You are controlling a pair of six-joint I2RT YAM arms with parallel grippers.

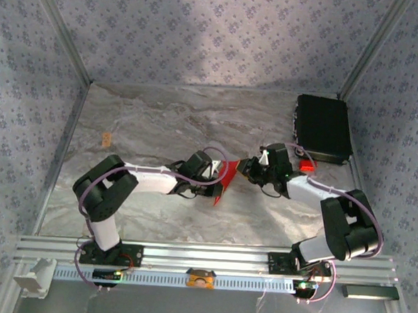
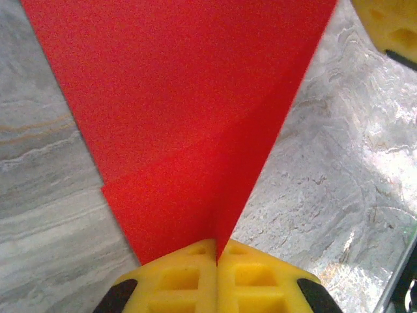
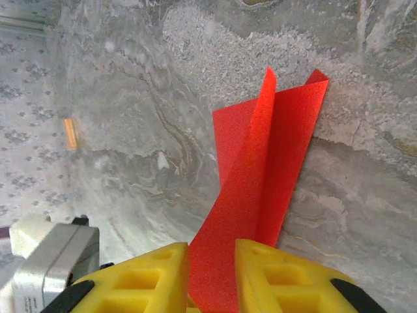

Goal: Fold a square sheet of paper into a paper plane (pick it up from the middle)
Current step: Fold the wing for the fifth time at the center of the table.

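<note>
The square sheet of paper (image 1: 226, 177) is bright red and creased, held up above the middle of the marble table between the two grippers. My left gripper (image 2: 216, 251) is shut on its lower corner, and the sheet (image 2: 189, 98) fans out wide ahead of the yellow fingers. My right gripper (image 3: 212, 261) faces it from the right; its jaws stand a little apart, with a twisted, folded strip of the sheet (image 3: 273, 143) running between them. In the top view the left gripper (image 1: 213, 183) and the right gripper (image 1: 246, 167) nearly meet at the paper.
A black case (image 1: 323, 128) lies at the back right, with a small chunky red piece (image 1: 307, 165) just in front of it. A small orange bit (image 1: 106, 139) lies at the left. Patterned walls enclose the table (image 1: 155, 217). One right fingertip (image 2: 391, 23) shows in the left wrist view.
</note>
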